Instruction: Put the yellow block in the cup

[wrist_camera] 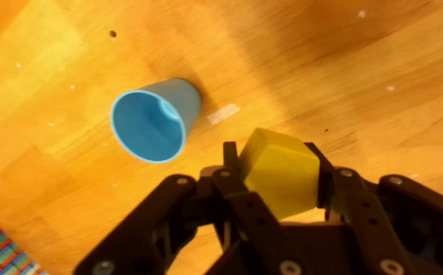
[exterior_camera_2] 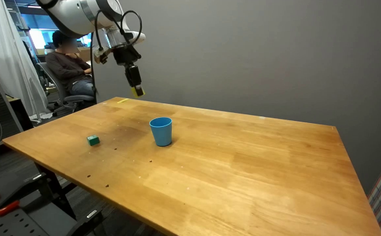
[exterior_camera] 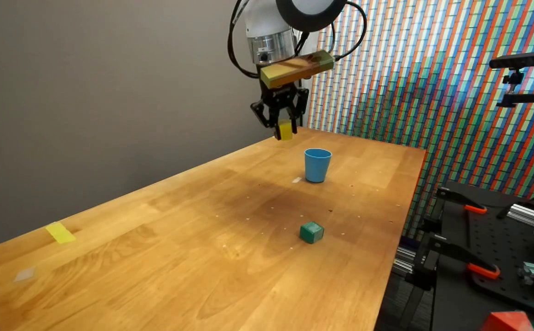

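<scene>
In an exterior view, black fingers [exterior_camera: 277, 132] grasped the bright-yellow cube-like block [exterior_camera: 286, 130] above the brown wooden bench [exterior_camera: 156, 276], apart from the upright light-blue tapered cup [exterior_camera: 317, 166]; a small green block [exterior_camera: 312, 232] lay on the bench, visible in both exterior views only. In an exterior view — and there alone — a seated dark-haired person [exterior_camera_2: 66, 67] appeared. The wrist view looked deepest into the cup and showed the yellow block tilted between the fingers.

The arm [exterior_camera_2: 88, 14] reaches from overhead, its wrist [exterior_camera: 273, 43] angled downward, 2 fingers [wrist_camera: 230, 154] gripping with tips apart.
</scene>
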Controlling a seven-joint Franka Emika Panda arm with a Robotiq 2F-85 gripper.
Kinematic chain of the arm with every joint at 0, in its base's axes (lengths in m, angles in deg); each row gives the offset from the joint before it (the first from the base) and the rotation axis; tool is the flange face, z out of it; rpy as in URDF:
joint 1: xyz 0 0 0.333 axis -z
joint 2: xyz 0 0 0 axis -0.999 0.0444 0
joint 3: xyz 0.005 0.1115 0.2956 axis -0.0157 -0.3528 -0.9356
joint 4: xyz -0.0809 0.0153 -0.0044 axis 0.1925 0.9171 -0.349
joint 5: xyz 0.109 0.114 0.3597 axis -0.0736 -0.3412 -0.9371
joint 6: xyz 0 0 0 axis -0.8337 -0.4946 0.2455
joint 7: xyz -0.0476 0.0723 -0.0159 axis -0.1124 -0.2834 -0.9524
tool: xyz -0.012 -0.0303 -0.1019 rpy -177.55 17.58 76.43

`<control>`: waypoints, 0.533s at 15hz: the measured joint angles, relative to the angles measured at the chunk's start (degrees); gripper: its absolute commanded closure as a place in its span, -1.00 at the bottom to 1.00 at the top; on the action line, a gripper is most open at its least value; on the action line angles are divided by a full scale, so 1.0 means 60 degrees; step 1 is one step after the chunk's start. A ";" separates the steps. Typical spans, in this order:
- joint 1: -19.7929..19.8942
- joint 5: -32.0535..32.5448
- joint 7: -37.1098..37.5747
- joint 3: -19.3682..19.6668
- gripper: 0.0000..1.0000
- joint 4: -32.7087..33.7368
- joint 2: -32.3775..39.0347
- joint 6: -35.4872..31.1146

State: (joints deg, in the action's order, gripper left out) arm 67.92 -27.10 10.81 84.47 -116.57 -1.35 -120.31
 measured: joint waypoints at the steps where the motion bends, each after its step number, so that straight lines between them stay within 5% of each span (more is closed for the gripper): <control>1: 0.0065 0.0161 0.0402 0.0071 0.62 -0.0065 -0.0151 0.0305; 8: 0.0654 0.0272 0.2459 0.0104 0.62 -0.0619 0.0139 0.1095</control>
State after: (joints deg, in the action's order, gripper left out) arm 71.84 -25.47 25.57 85.09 -120.28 -0.52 -113.73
